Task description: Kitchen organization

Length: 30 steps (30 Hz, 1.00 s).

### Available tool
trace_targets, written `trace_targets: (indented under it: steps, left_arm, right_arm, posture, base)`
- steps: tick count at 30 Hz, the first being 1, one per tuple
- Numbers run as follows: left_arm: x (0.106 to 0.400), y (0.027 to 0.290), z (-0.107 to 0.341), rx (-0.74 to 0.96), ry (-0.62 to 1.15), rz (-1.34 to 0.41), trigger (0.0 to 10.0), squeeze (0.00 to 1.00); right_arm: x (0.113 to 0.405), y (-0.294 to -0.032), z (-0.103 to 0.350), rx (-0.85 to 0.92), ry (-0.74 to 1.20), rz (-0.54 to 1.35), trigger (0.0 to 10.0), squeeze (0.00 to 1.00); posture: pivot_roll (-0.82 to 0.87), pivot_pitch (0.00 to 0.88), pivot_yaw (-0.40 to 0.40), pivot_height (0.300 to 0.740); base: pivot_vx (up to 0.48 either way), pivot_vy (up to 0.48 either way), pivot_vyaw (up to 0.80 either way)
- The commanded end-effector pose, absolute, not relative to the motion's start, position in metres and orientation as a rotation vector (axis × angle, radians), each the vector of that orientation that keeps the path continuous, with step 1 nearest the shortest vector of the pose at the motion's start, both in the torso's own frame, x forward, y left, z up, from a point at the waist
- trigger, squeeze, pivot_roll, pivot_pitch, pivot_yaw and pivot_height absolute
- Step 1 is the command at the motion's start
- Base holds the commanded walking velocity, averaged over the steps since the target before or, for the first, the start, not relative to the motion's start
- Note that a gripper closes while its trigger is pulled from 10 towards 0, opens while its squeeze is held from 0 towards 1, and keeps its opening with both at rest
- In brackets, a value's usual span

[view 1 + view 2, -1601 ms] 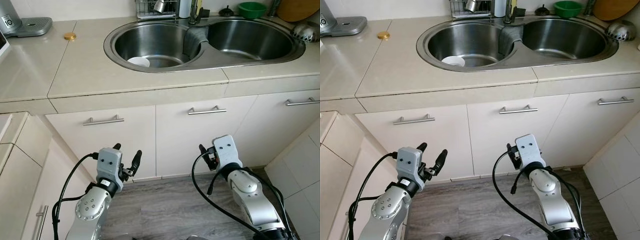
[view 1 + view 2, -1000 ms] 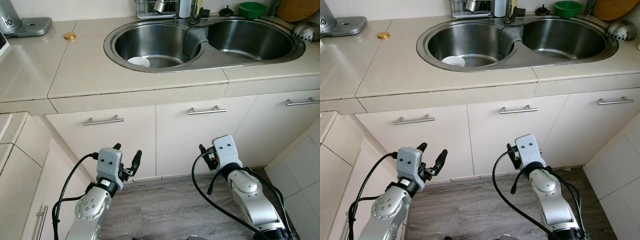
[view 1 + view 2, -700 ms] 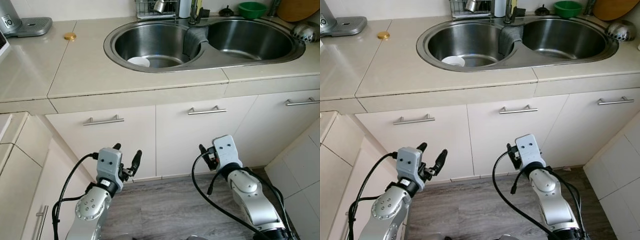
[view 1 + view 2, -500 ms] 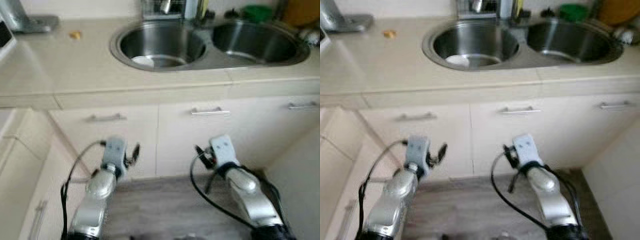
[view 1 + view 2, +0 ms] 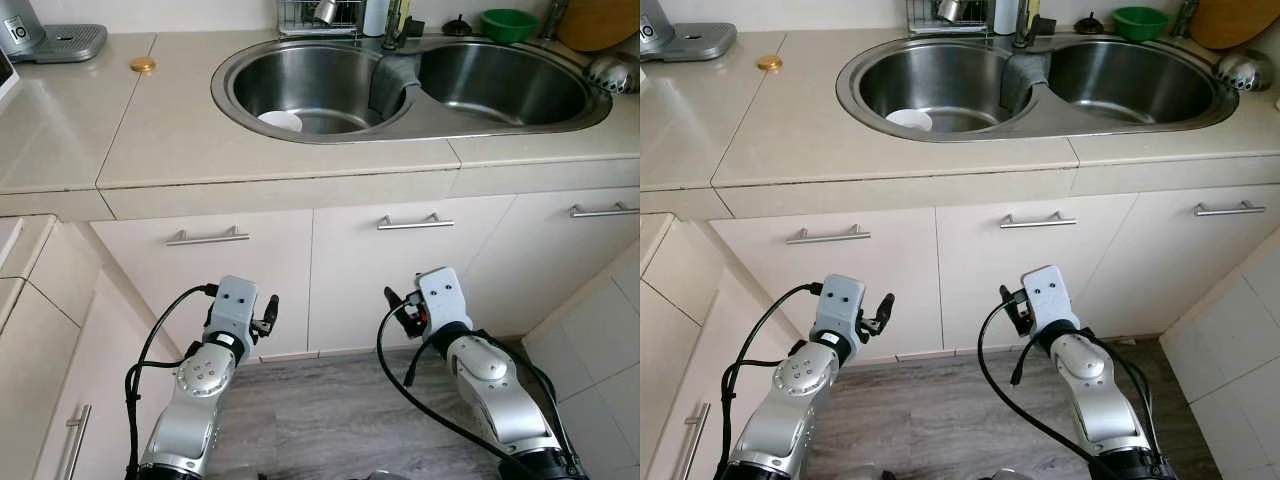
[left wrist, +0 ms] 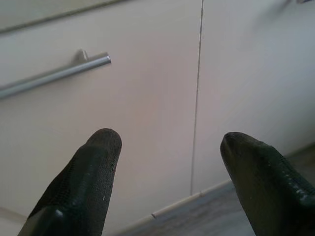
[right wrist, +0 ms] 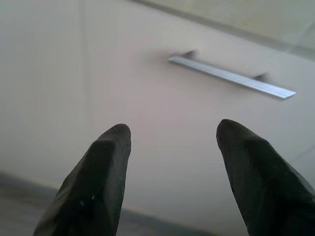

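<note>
Below the counter, the left gripper (image 6: 167, 162) and right gripper (image 7: 172, 157) hang low with fingers spread, holding nothing. Far above, a white bowl (image 5: 280, 121) sits in the sink (image 5: 232, 98). Nothing is underway; reaching it likely requires raising an arm.

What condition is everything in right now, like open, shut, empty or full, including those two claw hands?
Left gripper: jaws open, holding nothing.
Right gripper: jaws open, holding nothing.
Cabinet doors: all shut.
Left sink basin: dry-looking, holds one white bowl.
Right sink basin: empty.
Green bowl: upright on the counter behind the sink.
</note>
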<state>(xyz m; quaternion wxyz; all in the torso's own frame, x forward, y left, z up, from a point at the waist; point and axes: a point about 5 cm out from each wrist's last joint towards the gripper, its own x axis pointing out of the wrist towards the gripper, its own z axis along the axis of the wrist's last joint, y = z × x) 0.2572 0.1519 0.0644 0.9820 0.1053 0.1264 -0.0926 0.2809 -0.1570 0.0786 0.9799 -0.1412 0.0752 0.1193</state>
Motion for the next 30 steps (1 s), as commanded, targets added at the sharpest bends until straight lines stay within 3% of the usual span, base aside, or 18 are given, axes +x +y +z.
trace_targets:
  steps: [1,6,24,27,30]
  left_arm:
    - [0.254,0.149,0.085,0.254,0.103,-0.179,10.0,0.0]
    - [0.243,0.148,0.111,0.335,-0.114,-0.148,10.0,0.0]
    - [0.232,0.159,0.099,0.347,-0.028,-0.157,10.0,0.0]
    - [0.234,0.157,0.098,0.344,-0.019,-0.169,10.0,0.0]
    - [0.234,0.157,0.097,0.35,-0.015,-0.174,10.0,0.0]
  right_arm:
    - [0.282,-0.165,0.088,-0.367,0.082,0.187,10.0,0.0]
    - [0.281,-0.163,0.087,-0.343,0.076,0.21,10.0,0.0]
    - [0.278,-0.166,0.091,-0.378,0.08,0.178,10.0,0.0]
    - [0.282,-0.176,0.106,-0.417,-0.022,0.075,10.0,0.0]
    - [0.282,-0.178,0.118,-0.417,-0.069,0.086,10.0,0.0]
  posture:
    - [-0.03,0.028,-0.052,0.74]
    - [-0.03,0.025,-0.052,0.74]
    - [-0.02,0.041,-0.054,0.74]
    - [-0.03,0.043,-0.056,0.74]
    - [-0.03,0.043,-0.058,0.74]
  base:
    - [0.0,0.0,0.0]
    - [0.0,0.0,0.0]
    - [0.0,0.0,0.0]
    - [0.0,0.0,0.0]
    - [0.0,0.0,0.0]
